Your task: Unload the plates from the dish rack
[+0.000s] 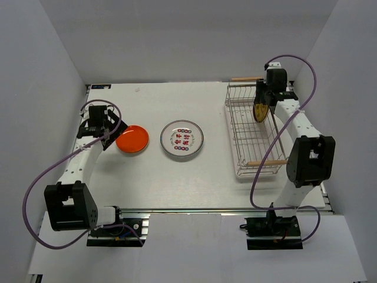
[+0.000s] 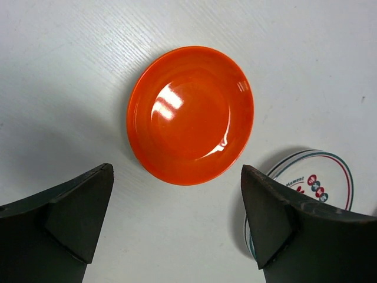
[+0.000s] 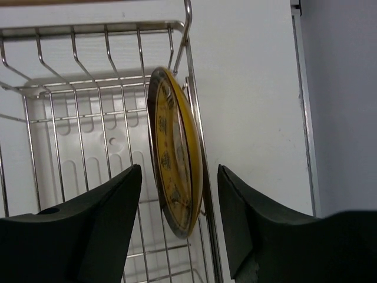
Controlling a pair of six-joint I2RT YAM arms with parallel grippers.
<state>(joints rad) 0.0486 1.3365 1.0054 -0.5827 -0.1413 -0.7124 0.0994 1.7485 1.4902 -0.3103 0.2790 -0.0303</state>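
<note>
A plain red-orange plate (image 1: pixel 132 139) lies flat on the table at the left; it also shows in the left wrist view (image 2: pixel 190 114). My left gripper (image 1: pixel 109 134) hovers open and empty just beside it (image 2: pixel 177 221). A white plate with coloured marks (image 1: pixel 182 140) lies at the centre (image 2: pixel 318 177). The silver wire dish rack (image 1: pixel 254 131) stands at the right. A yellow-brown patterned plate (image 1: pixel 260 109) stands on edge against its right wall (image 3: pixel 177 156). My right gripper (image 1: pixel 266 94) is open, its fingers either side of that plate's rim (image 3: pixel 179 203), not touching.
The rack's wooden rod handles show at its far end (image 1: pixel 245 78) and near end (image 1: pixel 266 163). White enclosure walls close in the left, back and right. The right table edge (image 3: pixel 301 106) runs just outside the rack.
</note>
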